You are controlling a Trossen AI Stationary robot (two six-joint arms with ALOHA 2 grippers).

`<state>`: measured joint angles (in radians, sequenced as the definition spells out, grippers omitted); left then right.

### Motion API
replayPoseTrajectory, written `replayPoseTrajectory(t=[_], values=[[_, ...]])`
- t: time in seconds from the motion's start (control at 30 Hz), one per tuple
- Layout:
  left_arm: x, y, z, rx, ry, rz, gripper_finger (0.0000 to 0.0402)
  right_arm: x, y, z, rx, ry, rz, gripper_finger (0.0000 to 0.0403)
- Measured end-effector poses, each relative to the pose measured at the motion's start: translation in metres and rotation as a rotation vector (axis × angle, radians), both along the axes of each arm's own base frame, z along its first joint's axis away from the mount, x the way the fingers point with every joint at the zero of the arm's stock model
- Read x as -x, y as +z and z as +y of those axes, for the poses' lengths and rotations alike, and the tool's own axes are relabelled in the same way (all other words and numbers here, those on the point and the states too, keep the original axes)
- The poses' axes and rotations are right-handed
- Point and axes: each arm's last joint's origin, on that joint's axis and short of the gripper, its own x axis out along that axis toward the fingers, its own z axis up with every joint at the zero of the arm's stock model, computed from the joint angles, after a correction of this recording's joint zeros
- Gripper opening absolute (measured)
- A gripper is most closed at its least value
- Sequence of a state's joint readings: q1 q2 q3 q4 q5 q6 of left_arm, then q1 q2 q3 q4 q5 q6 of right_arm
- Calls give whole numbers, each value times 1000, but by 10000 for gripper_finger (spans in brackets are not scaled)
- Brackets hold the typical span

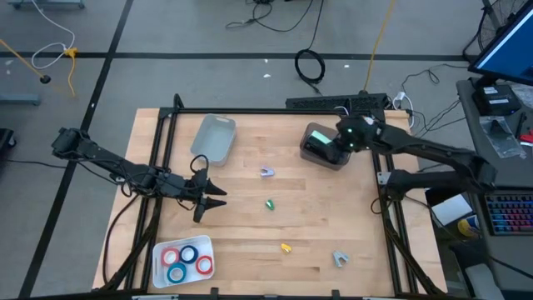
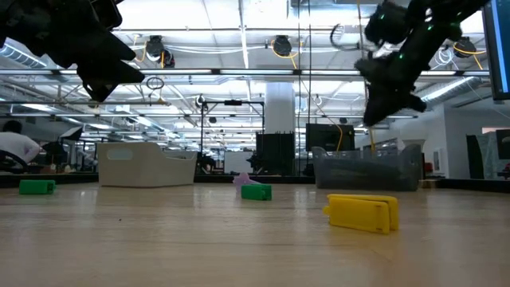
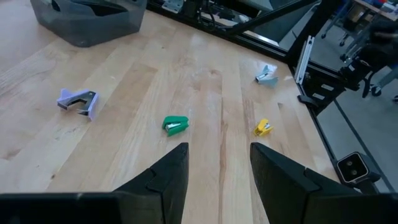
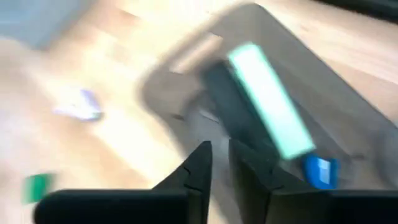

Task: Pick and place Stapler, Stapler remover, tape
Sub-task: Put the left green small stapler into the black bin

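- Stapler point(image 1: 319, 142), mint-topped on a dark body, lies inside the dark grey bin point(image 1: 310, 155) at upper right of centre in the high view; my right gripper point(image 1: 345, 143) hangs just above and beside it, at the bin's right edge.
- Right fingers point(image 4: 198, 163): close together with only a slim gap and nothing between them; in the right wrist view the stapler lies just beyond their tips, with a blue piece point(image 4: 320, 170) at its lower end.
- Stapler axis: in the high view its long axis runs roughly along the bin, tilted slightly from upper left to lower right.
- Left gripper point(image 1: 214, 197), at left of centre in the high view, hovers over bare wood; its fingers point(image 3: 168, 174) stand moderately apart and hold nothing.
- Tape point(image 1: 186, 259): four small rolls, red and blue, sit together in the white tray point(image 1: 160, 251) at lower left of the high view, well apart from both grippers.
- Light grey bin point(image 1: 215, 137), upper centre-left: it is empty.
- Loose on the table point(image 1: 350, 217): purple staple remover point(image 1: 266, 172) near centre, green staple remover point(image 1: 270, 203) just below it, yellow staple remover point(image 1: 286, 247) lower still, pale blue staple remover point(image 1: 340, 259) at lower right.
- In the left wrist view the green staple remover point(image 3: 175, 125) lies nearest ahead of my left fingers, its long axis running left to right across the frame.
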<state>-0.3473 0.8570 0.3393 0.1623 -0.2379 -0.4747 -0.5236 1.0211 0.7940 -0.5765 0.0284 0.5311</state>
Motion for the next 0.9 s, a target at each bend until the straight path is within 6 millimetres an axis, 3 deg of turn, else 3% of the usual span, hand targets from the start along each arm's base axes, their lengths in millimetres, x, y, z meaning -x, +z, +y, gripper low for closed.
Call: replayPoseTrajectory(t=[0.17,0.57,0.9], values=[[0,0,0,1,1,0,175,9,22,17,81,86,-128,5],[-3,10,-1,62,8,-99,175,39,53,47,228,148,-301,3],[-5,19,-2,100,8,-189,175,61,23,61,210,116,-367,1]])
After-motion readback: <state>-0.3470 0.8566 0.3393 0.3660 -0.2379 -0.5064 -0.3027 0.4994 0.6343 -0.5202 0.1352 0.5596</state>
